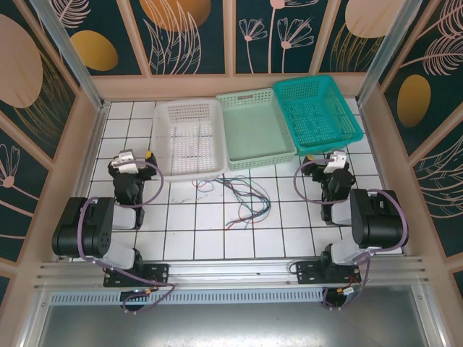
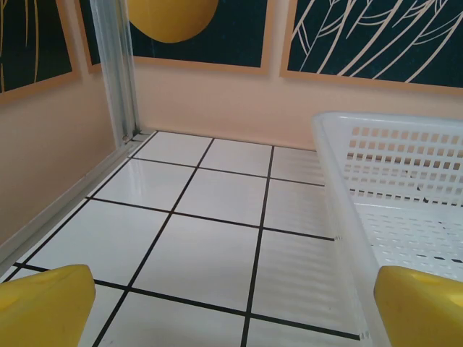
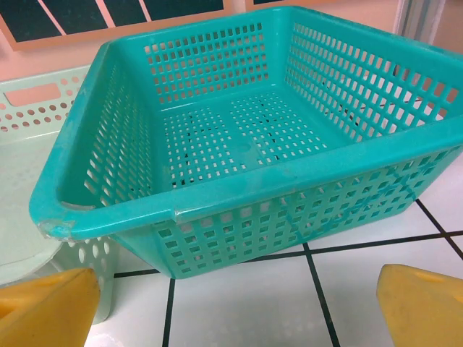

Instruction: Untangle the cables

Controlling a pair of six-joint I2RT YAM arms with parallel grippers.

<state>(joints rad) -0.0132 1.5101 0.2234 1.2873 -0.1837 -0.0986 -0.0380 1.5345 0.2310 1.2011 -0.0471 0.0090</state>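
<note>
The cables lie in one loose heap on the tiled table, just in front of the pale green basket, on its near side. They touch nothing else. Both pincers are empty and stand fully apart. The left gripper waits well to the left of the pale green basket, past the white basket. The right gripper waits to its right, in front of the teal basket. In each wrist view we see the two yellow fingertips far from each other with only tiles and basket walls between them.

We judge that the step in hand is the first reach, so nothing is separated yet. To do it well, we would bring both arms inward toward the front of the pale green basket and go down low, because such thin, limp wires slip out of jaws that close too high. We would choose a strand whose end runs out of the heap, close on it near that end, and hold the rest down with the other pincer. Then we would pull slowly along the table, away from the heap.

From above the wires are very thin, so we cannot tell which one crosses over which. It is better to begin with an outer strand.
</note>
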